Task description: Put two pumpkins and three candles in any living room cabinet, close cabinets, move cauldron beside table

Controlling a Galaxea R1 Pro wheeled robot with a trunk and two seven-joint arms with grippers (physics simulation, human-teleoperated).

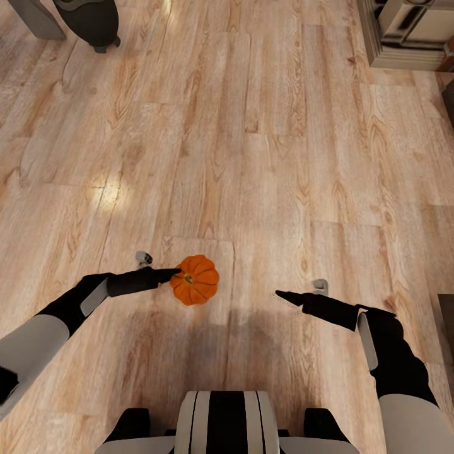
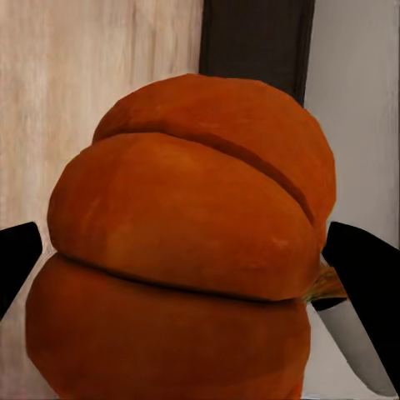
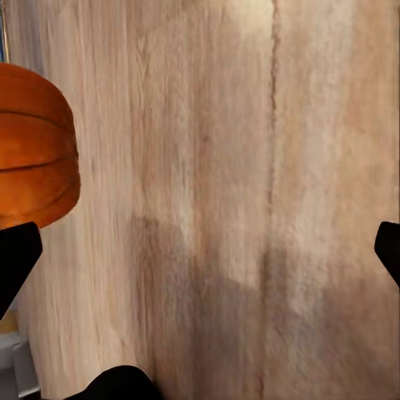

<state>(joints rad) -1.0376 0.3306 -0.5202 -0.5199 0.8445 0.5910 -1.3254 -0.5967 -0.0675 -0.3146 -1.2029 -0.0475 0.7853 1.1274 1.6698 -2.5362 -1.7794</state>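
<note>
Pumpkin [image 1: 197, 280] held by the left gripper [image 1: 171, 275] above the wood-plank floor [image 1: 252, 157], roughly midway between the two arms in the head view and slightly toward the robot's left. Its short brownish stem faces the gripper, and the ribbed orange body projects beyond the fingertips. In the left wrist view the pumpkin [image 2: 187, 250] spans nearly the whole gap between the two black fingers [image 2: 358, 267], which sit against its opposite flanks, the jaws spread only as wide as the fruit itself. A dark shadow lies on the planks below and toward the robot's base.

Right gripper [image 1: 287, 296] extended forward over bare floor, well apart from the pumpkin and pointing toward it. In the right wrist view its two dark fingertips [image 3: 17, 258] stand at opposite edges of the picture with only planks between them, jaws wide apart and holding nothing; the pumpkin [image 3: 33, 150] appears at one edge there.

Cauldron [image 1: 91, 22], black and round, stands on the floor at the far left of the head view, just beside a grey angled table leg [image 1: 38, 17]. Pale furniture [image 1: 410, 34] occupies the far right corner
</note>
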